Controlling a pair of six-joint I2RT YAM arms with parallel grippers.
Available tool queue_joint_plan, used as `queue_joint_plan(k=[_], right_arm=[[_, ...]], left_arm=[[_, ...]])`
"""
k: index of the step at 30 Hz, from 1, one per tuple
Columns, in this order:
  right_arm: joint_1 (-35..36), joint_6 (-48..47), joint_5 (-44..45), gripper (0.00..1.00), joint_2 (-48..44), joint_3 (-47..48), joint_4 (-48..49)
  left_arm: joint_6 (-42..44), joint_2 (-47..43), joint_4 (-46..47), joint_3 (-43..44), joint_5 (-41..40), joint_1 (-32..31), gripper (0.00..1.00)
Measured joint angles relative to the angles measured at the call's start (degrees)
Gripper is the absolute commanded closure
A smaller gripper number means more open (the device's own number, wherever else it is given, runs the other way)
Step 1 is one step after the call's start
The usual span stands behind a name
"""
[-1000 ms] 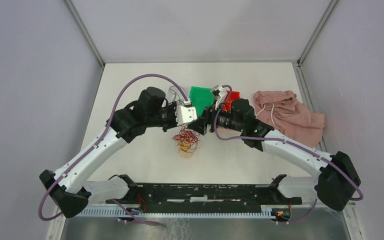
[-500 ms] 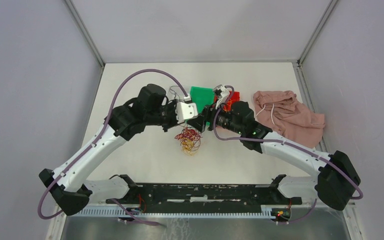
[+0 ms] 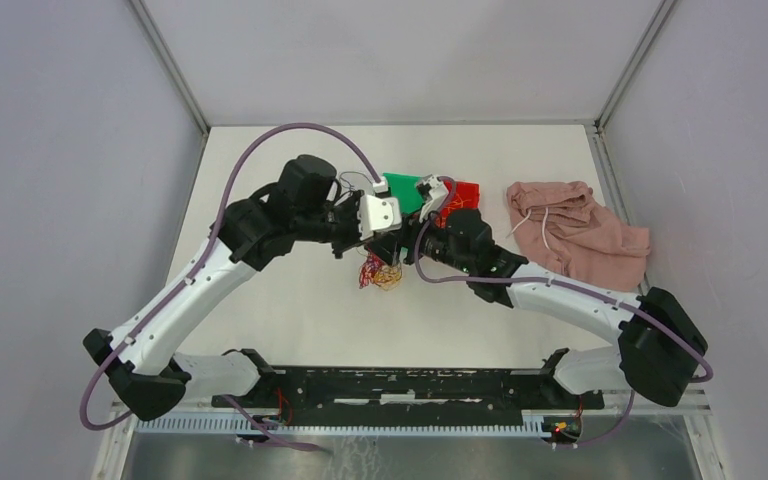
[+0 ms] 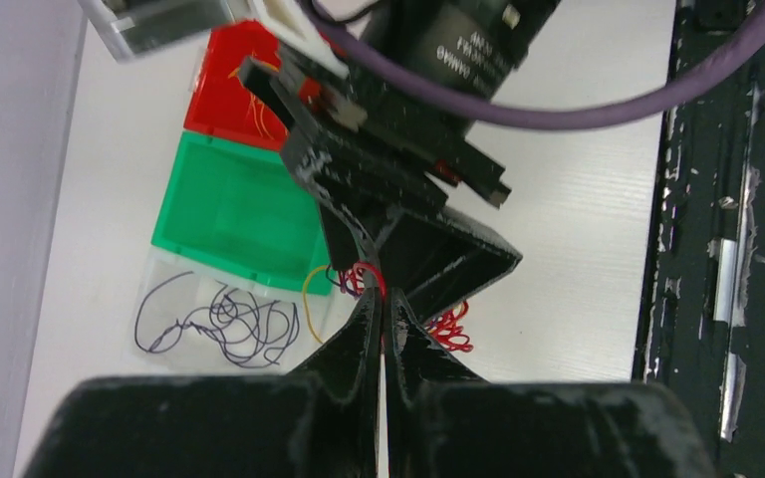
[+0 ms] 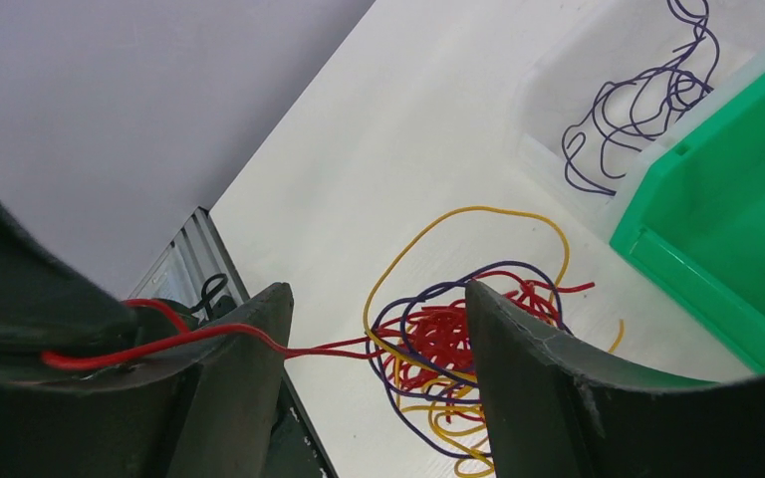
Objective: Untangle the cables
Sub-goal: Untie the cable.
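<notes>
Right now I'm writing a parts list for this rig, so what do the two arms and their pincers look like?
Both the left arm and right arm have white links between chunky black joints, and each is trailed by a looping purple cable. A white camera block sits at each wrist. The left pincer and right pincer have matt black, wedge-shaped fingers, scuffed in places.

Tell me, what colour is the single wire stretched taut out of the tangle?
Red. The wire shows best in the right wrist view.

We angle left arm (image 3: 190,290) and right arm (image 3: 570,300) inward; left tool (image 4: 381,304) pinched shut, right tool (image 5: 377,299) spread wide.
</notes>
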Motion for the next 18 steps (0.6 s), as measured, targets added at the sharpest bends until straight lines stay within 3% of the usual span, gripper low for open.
queue_joint_plan(k=[18], right_arm=[[2.5, -1.1, 11.4, 0.35, 1.5, -2.4, 0.9]], left_arm=[[0.0, 3.3, -3.0, 19.4, 8.8, -0.2, 0.97]])
